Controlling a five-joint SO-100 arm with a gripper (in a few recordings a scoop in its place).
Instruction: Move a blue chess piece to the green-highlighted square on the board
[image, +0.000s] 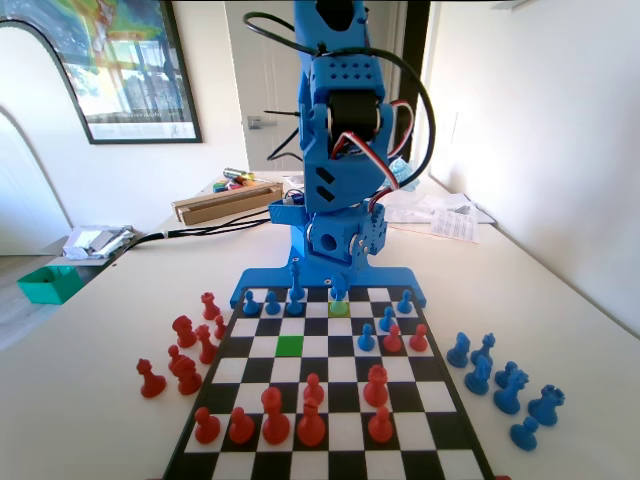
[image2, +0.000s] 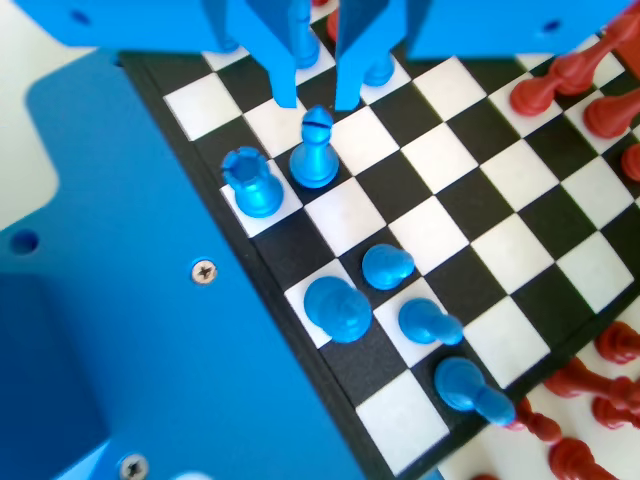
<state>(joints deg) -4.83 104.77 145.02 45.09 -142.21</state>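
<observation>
- Gripper (image2: 318, 98) jaws nearly closed, empty, poised above a blue bishop (image2: 315, 150) at the board's (image: 455, 428) arm end.
- Green-highlighted square (image: 290, 345) unoccupied; transfer not yet started.

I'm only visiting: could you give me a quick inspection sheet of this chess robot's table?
Surface: pale table; the board lies flat on it.
Job's things: blue chess piece upright just below the jaw tips; green-highlighted square vacant.
Clutter: red pieces off the board at the fixed view's left, blue pieces at its right.
Grippers: gripper nearly closed, low over the piece, not gripping.
Cables: black cable loops beside the arm.
Surroundings: cardboard box, green bin, papers, framed picture.
</observation>
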